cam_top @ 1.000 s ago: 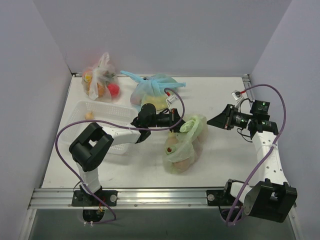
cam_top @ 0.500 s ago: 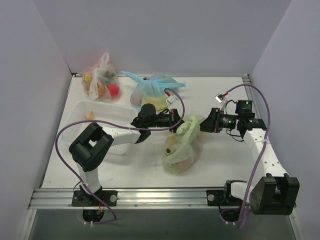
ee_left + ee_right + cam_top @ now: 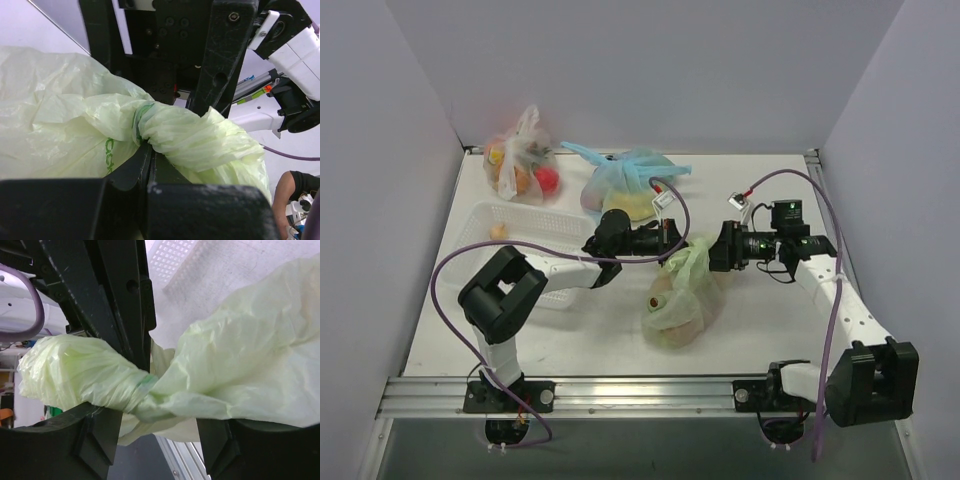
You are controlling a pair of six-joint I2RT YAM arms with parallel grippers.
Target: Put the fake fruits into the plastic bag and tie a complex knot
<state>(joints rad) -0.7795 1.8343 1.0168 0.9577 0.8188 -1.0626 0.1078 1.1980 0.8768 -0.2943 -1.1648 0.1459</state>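
- Two end effectors meet at the bag (image 3: 682, 300), which lies on the tabletop (image 3: 770, 330) with fruits (image 3: 661, 299) showing through it.
- We see the left end effector (image 3: 672, 238) clamped tight on the bag's twisted neck (a rope-like pale green twist).
- The right end effector (image 3: 716, 250) is spread wide and straddles that same neck.

Plastic bag (image 3: 688, 295): pale green, thin, crinkly, translucent, small green print. Lies mid table (image 3: 770, 330), lumpy and bulging. Neck (image 3: 170, 131) gathered, twisted into tight rope. Fake fruits (image 3: 660, 300) inside: one brownish round piece shows through wall, rest vague lumps.
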